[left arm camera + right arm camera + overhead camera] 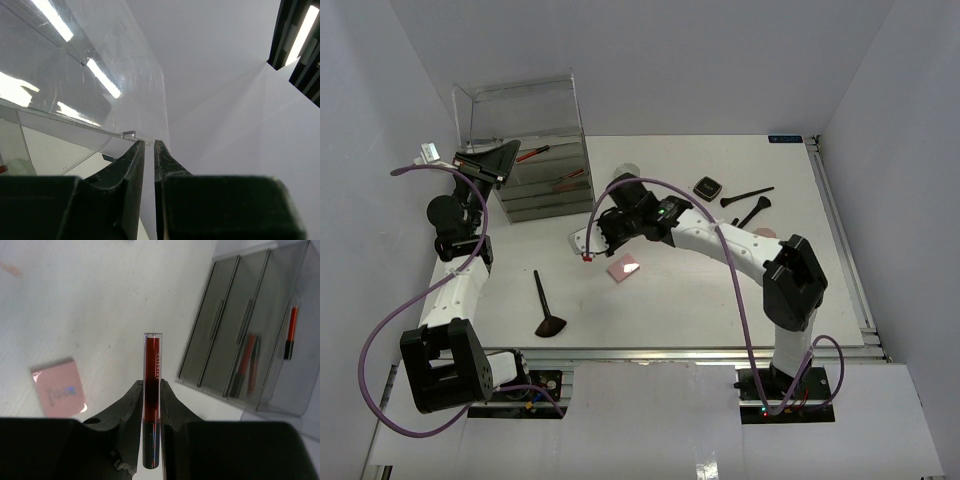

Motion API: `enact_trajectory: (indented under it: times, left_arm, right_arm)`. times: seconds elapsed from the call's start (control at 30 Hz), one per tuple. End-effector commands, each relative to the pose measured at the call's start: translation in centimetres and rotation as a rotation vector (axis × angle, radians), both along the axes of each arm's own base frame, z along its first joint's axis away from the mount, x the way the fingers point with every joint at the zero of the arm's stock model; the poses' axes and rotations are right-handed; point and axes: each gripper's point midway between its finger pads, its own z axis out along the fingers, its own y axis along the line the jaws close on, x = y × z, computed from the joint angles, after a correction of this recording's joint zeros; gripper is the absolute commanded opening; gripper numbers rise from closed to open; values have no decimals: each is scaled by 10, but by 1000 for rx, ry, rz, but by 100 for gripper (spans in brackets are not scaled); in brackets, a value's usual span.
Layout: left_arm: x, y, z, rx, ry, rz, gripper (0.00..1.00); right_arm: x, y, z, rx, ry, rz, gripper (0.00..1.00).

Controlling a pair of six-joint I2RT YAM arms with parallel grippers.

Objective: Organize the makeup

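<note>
A red stick (152, 360) is clamped in the right tool (151, 389); the left tool (149, 146) is seen nearly closed, empty

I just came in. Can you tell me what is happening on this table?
A robot is tidying cosmetics. The right gripper holds a slim red-and-black stick above the table, near the pink square compact. The left gripper is empty, beside the clear drawer box, which already contains some red sticks. A brush, a black compact and two more brushes lie on the table.
</note>
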Motion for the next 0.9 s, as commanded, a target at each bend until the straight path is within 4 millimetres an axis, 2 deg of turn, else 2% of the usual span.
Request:
enact_trajectory:
  times: [0.0,0.1,0.17,0.23,0.43,0.5,0.6,0.73,0.8,0.87]
  left_arm:
    - [-5,2,22,19,-62,15,25]
    - [-6,1,24,21,-66,16,25]
    - [-5,2,24,20,-63,15,25]
    - [-4,1,23,22,-63,13,25]
    - [-4,2,24,23,-67,17,25]
    - [-4,2,25,25,-67,17,25]
    - [-4,2,24,28,-67,18,25]
    - [-4,2,22,32,-61,20,25]
    - [-4,1,22,34,-60,19,25]
    - [-4,1,21,37,-60,19,25]
  right_arm:
    - [10,56,58,113,-247,30,8]
    - [25,89,86,217,-332,-2,8]
    - [37,102,85,242,-347,-30,8]
    - [47,113,97,308,-383,-56,8]
    - [76,123,112,472,-485,-139,8]
    - [92,121,114,511,-516,-166,8]
    - [117,123,105,541,-539,-212,8]
    - [144,122,116,610,-564,-291,8]
    - [158,124,102,611,-562,-319,8]
    - [169,126,98,617,-552,-348,8]
